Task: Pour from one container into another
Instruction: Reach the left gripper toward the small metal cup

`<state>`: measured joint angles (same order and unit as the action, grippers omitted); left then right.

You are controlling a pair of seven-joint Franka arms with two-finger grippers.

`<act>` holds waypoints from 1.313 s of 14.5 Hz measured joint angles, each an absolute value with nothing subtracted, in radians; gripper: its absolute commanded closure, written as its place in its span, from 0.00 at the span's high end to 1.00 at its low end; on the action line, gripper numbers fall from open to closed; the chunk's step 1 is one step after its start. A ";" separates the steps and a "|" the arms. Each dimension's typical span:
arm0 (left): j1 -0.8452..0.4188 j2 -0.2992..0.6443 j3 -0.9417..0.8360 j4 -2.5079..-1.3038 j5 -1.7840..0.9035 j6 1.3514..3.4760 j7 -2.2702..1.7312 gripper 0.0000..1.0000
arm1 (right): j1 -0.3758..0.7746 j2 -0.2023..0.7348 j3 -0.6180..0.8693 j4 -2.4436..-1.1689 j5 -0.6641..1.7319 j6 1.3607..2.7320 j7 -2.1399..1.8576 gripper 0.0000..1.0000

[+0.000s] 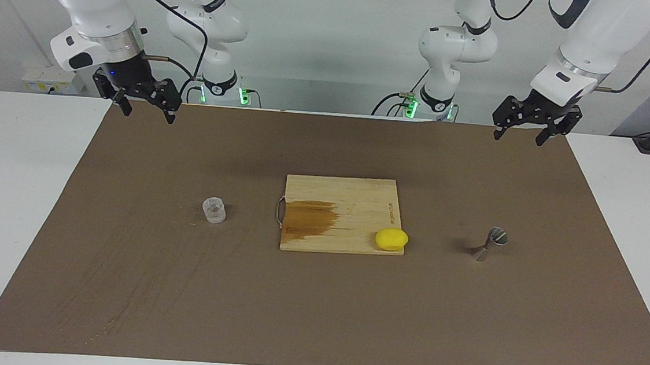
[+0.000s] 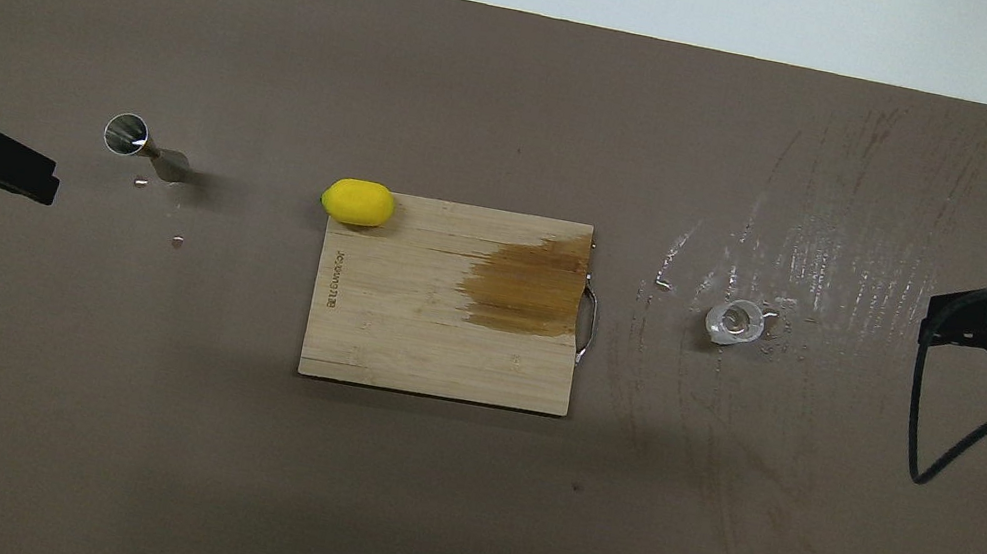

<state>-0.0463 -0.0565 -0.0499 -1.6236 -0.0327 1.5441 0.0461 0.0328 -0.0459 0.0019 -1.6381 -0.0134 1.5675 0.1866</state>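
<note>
The right pincer (image 1: 145, 109) hangs in the air over the robots' edge of the brown mat (image 1: 314, 321), at the right arm's end of the surface (image 1: 9, 210). Its 2 fingers stand wide apart and hold nothing. In the overhead view the same pincer (image 2: 942, 326) shows at the edge of the mat, also empty.

The small clear cup (image 1: 214, 210) stands upright on the mat toward the right arm's end, well apart from the pincer and beside the wooden cutting board (image 1: 353, 193). From above the cup (image 2: 735, 322) has shiny streaks on the mat around it.

The cutting board lies flat in the middle of the mat, with a dark wet-looking stain (image 1: 307, 219) on the part toward the cup and a metal handle (image 1: 280, 211) on that same edge. A yellow lemon (image 1: 392, 239) rests on the board's corner farther from the robots, toward the left arm's end.

The steel jigger (image 1: 488, 244) stands upright on the mat toward the left arm's end, apart from the board. In the overhead view its open mouth (image 2: 126, 133) shows.

The left pincer (image 1: 529, 133) hangs over the robots' edge of the mat at the left arm's end, fingers spread wide, gripping nothing.
</note>
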 measured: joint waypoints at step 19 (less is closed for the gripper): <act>-0.041 0.096 -0.036 -1.691 0.008 1.741 -0.239 1.00 | 0.010 -0.053 0.023 -1.625 -0.014 1.554 0.187 0.88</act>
<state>-0.0414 0.0964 -0.0359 -1.6913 0.0078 1.7407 -0.2392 0.0101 -0.0528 0.0233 -1.6250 -0.0136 1.5538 0.1867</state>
